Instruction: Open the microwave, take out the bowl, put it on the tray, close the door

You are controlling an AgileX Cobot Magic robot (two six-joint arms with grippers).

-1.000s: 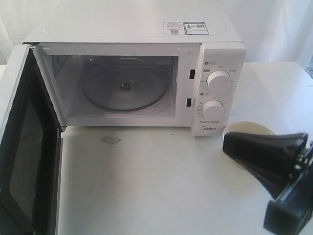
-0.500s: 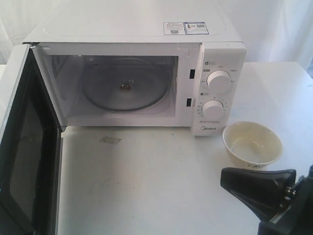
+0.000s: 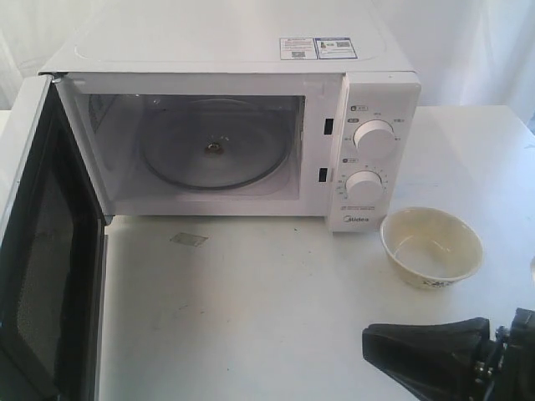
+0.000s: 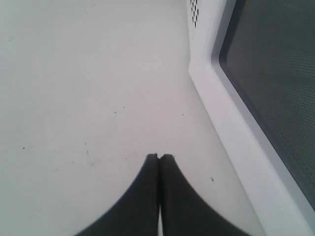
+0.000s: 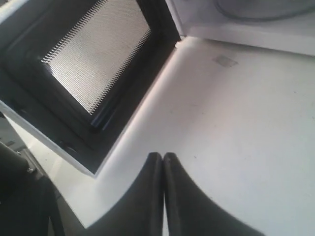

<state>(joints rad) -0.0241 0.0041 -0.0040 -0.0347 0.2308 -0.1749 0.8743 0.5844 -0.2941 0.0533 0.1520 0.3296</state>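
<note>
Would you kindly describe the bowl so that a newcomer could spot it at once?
Start at the large white microwave, whose door hangs open. On the white table just in front of its two round dials sits the bowl. It is the only small, round, cream-coloured dish there, empty, with dark marks on its outer wall.

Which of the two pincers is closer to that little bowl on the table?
Right. The right pincer is near the bowl, toward the camera; the left pincer is by the open door's outer face, far from it.
</note>
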